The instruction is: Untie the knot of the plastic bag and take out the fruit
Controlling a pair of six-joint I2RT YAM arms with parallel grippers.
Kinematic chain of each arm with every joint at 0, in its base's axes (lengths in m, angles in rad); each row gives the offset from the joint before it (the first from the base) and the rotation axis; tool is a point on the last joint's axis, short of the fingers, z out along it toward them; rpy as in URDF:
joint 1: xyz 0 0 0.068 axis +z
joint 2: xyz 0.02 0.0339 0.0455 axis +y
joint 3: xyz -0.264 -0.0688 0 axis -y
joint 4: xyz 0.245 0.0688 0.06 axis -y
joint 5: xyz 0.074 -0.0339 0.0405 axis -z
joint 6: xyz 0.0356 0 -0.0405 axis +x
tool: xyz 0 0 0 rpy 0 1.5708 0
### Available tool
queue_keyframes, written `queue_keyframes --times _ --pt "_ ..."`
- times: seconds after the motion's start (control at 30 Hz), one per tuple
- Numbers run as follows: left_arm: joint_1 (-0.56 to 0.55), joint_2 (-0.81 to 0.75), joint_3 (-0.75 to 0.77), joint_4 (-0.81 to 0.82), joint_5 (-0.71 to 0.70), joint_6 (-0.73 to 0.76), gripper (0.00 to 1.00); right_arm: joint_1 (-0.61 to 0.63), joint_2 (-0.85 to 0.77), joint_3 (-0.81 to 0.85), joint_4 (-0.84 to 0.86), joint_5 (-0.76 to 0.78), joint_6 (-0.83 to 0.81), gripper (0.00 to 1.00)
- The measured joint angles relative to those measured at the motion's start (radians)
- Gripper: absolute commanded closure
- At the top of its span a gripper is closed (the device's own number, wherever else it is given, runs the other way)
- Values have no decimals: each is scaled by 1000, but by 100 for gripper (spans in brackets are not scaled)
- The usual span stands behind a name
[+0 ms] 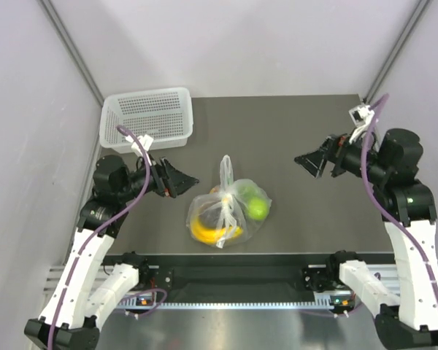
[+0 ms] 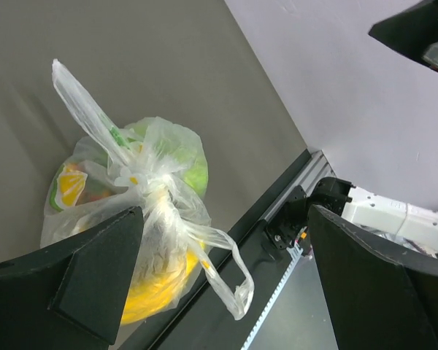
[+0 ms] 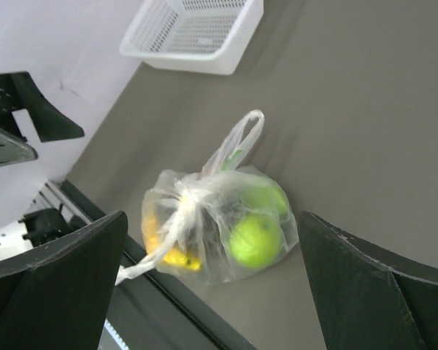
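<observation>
The clear plastic bag [image 1: 228,211] lies tied shut near the table's front edge, also in the left wrist view [image 2: 124,219] and right wrist view [image 3: 219,226]. Its knot [image 1: 224,198] sits on top [image 2: 147,175] [image 3: 191,197], one handle loop pointing back, one trailing forward. Inside show a green apple [image 1: 258,208] [image 3: 254,239], yellow bananas [image 1: 208,230] [image 2: 157,273] and an orange fruit [image 2: 73,186]. My left gripper [image 1: 188,180] is open, left of the bag and apart from it. My right gripper [image 1: 304,160] is open, held to the bag's right, empty.
A white perforated basket [image 1: 147,117] stands at the back left of the dark table [image 1: 277,131], also in the right wrist view [image 3: 197,33]. A black rail [image 1: 233,259] runs along the front edge, just below the bag. Grey walls enclose the table.
</observation>
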Motion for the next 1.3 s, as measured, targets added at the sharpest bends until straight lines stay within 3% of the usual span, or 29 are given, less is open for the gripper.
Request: queue_keyframes --times 0.1,0.23,0.33,0.6,0.83,1.07,1.17,1.27,1.3 --pt "-16 29 0 0 -3 6 1 104 60 0 -10 86 -26 0" --pt "-70 90 0 -6 -49 27 1 429 200 37 -53 361 -52 0" --pt "-130 144 2 -30 -120 48 1 571 341 61 -57 538 -66 0" --pt "-242 231 27 -87 -301 94 1 756 546 63 -66 784 -76 0" --pt "-333 279 27 -107 -406 109 2 878 595 71 -63 827 -72 0" --pt "-401 387 27 -130 -537 109 6 894 694 80 -41 827 -64 0" --pt "-408 406 27 -132 -574 109 7 893 711 79 -38 834 -54 5" --pt "-414 417 26 -128 -597 109 9 893 719 77 -32 840 -44 22" --pt "-415 421 25 -124 -599 109 9 893 719 76 -25 838 -39 38"
